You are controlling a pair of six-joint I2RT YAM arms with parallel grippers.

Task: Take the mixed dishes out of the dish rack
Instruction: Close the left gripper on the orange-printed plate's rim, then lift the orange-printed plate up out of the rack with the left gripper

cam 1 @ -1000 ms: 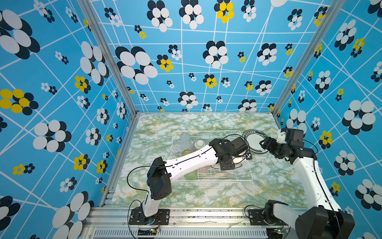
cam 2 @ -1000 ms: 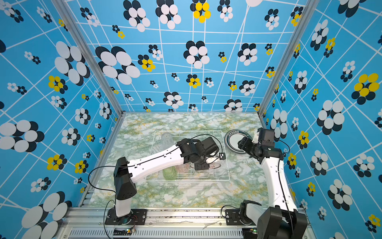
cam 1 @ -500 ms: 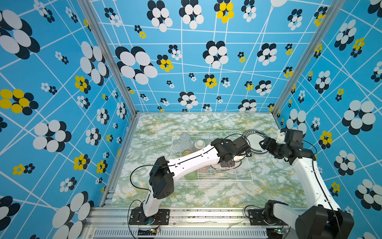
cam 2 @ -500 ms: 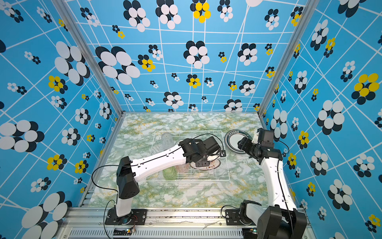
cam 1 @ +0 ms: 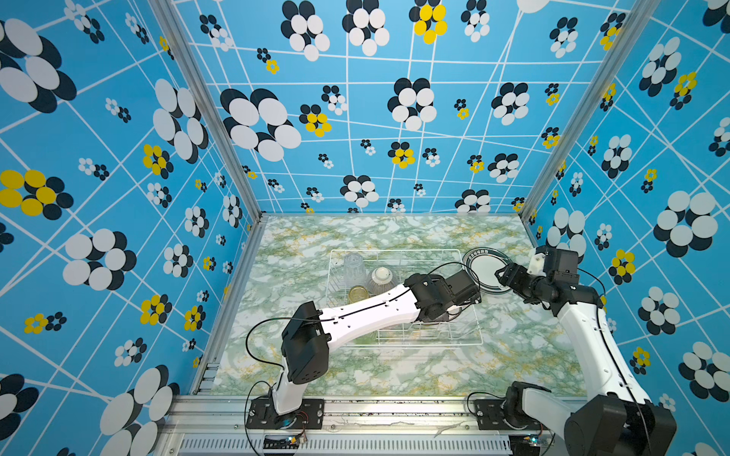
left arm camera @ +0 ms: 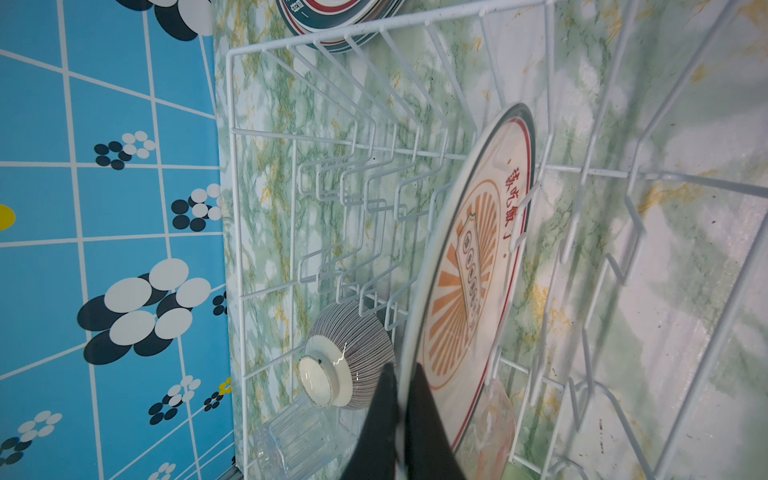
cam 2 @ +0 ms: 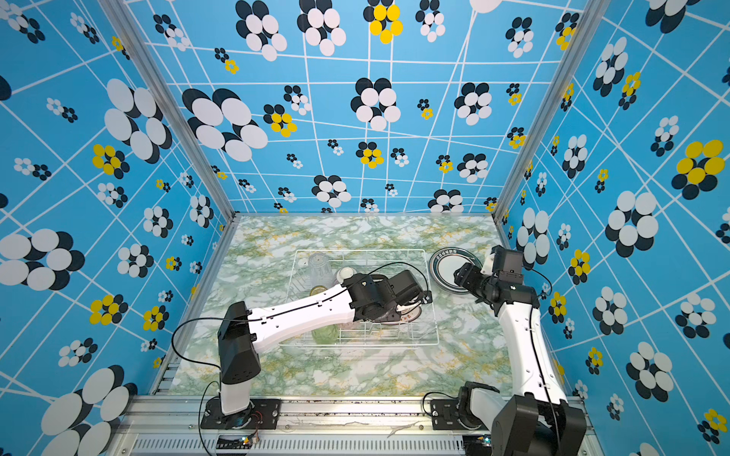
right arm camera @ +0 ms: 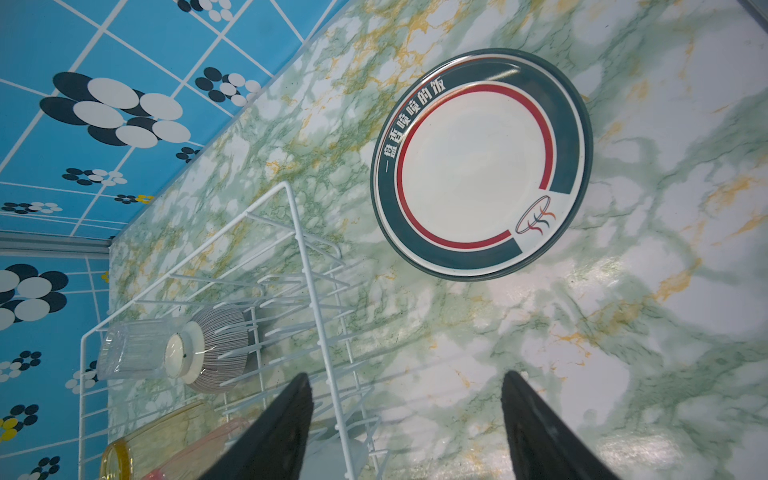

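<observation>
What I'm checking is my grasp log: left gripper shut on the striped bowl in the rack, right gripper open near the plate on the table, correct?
No. The left wrist view shows the left gripper shut on the rim of the orange-printed plate in the rack; the striped bowl lies beside it. The right gripper is open near the dark-rimmed plate.

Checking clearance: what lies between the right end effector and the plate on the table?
Only bare table separates the right end effector from the plate; right wrist view shows it.

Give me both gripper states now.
Left gripper: shut on the orange-printed plate in the dish rack.
Right gripper: open, empty.
</observation>
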